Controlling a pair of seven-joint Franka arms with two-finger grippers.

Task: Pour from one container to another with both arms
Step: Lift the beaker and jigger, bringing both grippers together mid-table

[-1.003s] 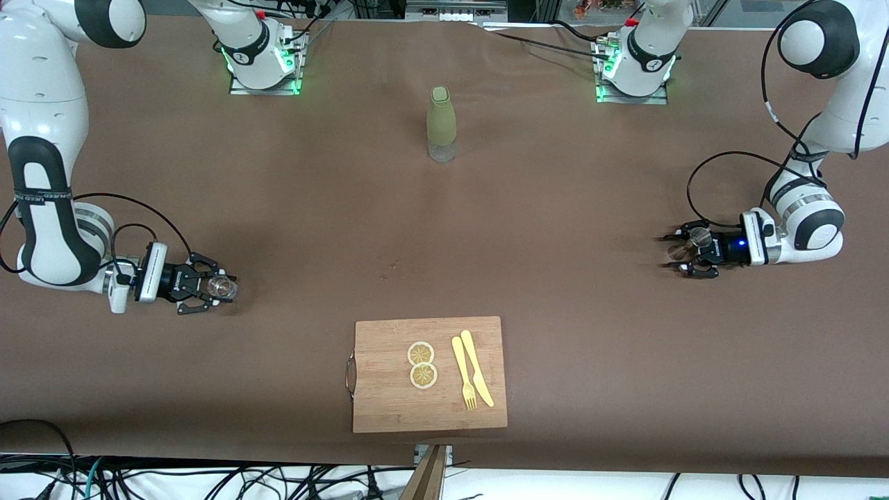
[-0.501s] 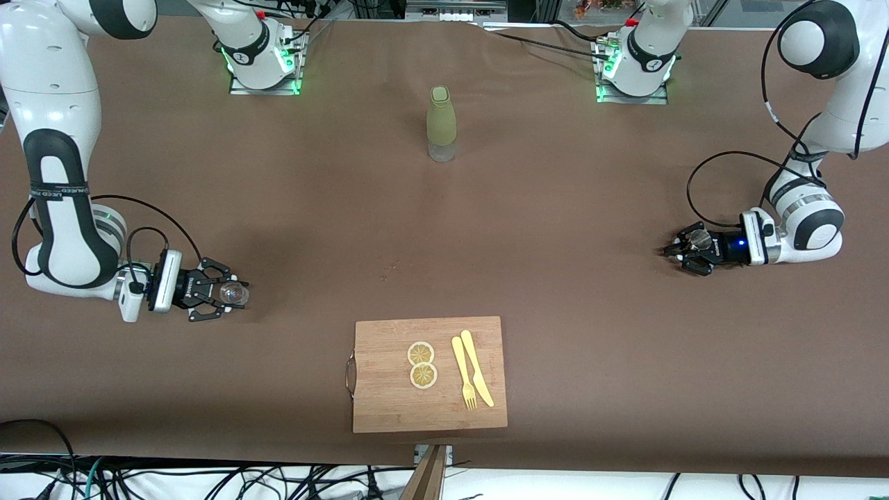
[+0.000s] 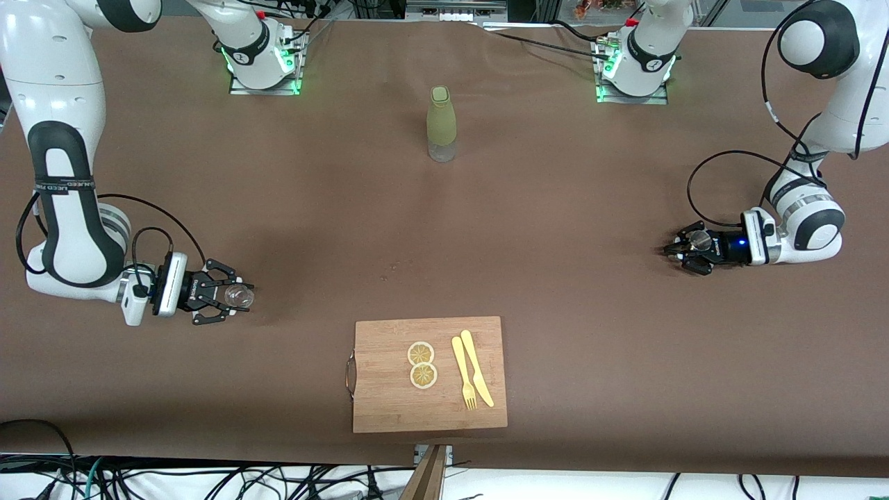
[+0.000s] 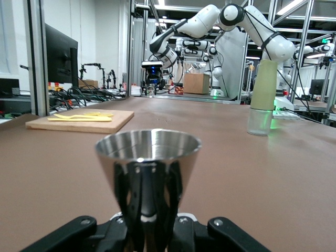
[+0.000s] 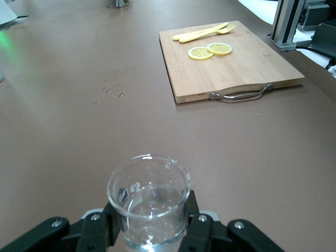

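Note:
A small clear glass beaker (image 3: 242,296) sits between the fingers of my right gripper (image 3: 233,297), low at the table near the right arm's end. In the right wrist view the black fingers (image 5: 103,227) press on both sides of the beaker (image 5: 149,191). Near the left arm's end, my left gripper (image 3: 686,249) is shut on a shiny metal cone-shaped cup (image 3: 699,240), also low at the table. The left wrist view shows the metal cup (image 4: 148,152) upright, pinched at its narrow base.
An olive-green bottle (image 3: 442,123) with a clear base stands mid-table, near the arms' bases. A wooden cutting board (image 3: 389,396) with two lemon slices (image 3: 421,364), a yellow fork and a yellow knife (image 3: 476,375) lies near the front camera. Small crumbs (image 3: 389,267) dot the brown cloth.
My left gripper went from wide open to shut on the metal cup. My right gripper carried the beaker a little toward the table's middle and the front camera.

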